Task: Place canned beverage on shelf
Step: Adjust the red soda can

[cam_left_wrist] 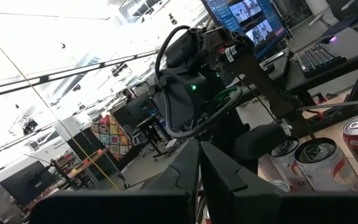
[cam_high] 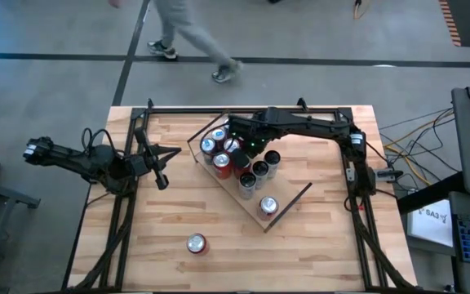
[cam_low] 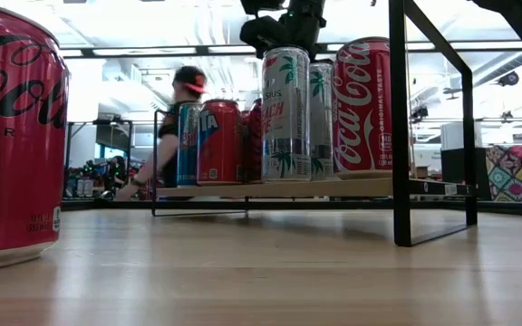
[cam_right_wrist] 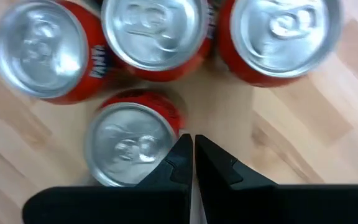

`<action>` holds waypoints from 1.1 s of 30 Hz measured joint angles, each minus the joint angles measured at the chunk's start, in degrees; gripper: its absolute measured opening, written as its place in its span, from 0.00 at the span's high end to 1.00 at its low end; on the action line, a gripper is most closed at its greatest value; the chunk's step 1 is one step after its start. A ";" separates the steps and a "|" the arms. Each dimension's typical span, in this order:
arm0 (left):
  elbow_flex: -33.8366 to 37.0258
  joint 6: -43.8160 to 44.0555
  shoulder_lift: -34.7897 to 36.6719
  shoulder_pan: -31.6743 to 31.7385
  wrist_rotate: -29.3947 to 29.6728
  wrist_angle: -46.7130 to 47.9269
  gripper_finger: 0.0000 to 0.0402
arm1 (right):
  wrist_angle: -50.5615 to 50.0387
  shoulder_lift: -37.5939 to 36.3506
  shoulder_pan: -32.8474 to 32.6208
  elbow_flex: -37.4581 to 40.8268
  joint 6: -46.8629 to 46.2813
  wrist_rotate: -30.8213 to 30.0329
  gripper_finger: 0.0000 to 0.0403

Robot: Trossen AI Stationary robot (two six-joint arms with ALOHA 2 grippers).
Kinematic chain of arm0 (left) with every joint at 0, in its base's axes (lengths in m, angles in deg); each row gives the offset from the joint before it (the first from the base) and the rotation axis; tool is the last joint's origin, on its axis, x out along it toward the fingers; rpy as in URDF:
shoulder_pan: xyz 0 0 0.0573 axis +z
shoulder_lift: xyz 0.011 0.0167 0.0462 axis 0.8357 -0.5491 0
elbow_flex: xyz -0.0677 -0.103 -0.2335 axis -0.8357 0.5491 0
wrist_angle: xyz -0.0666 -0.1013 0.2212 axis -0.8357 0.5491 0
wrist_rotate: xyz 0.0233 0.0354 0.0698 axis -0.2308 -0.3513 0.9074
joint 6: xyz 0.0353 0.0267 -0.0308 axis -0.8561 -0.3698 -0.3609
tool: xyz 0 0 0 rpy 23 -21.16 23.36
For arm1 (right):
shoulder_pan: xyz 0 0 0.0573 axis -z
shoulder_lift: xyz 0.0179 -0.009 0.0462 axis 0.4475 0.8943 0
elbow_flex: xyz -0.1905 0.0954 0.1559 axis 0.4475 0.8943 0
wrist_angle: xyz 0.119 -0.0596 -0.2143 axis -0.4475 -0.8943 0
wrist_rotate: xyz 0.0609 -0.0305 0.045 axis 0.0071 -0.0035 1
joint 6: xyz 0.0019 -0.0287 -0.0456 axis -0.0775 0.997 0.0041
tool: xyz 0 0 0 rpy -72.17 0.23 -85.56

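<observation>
The shelf (cam_high: 294, 193) is a light-wood board lying slantwise on the table's middle, and it also shows in the low view (cam_low: 270, 189). Several cans (cam_high: 219, 155) stand upright on it. One red can (cam_high: 197, 243) stands alone on the tabletop near the front edge, large at the left of the low view (cam_low: 12, 136). My right gripper (cam_high: 239, 149) is shut and empty, pointing down above the cans at the shelf's far-left end. In its wrist view (cam_right_wrist: 192, 142) its tips are over bare board beside a red can (cam_right_wrist: 129, 143). My left gripper (cam_high: 163, 181) waits shut, left of the shelf.
The table's black frame posts (cam_high: 137, 131) stand at its edges, and the shelf's own black end support is close in the low view. A person (cam_high: 186, 33) walks on the floor beyond the far edge. Bare tabletop lies between the lone can and the shelf.
</observation>
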 joint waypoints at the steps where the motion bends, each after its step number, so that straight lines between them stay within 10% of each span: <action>1: 0.01 0.00 0.00 0.00 0.00 0.00 1.00 | 0.58 0.00 -0.22 0.00 0.02 0.30 0.98; 33: -0.01 0.00 0.00 0.00 0.00 0.00 1.00 | 1.38 1.51 -0.24 0.61 1.48 0.95 0.98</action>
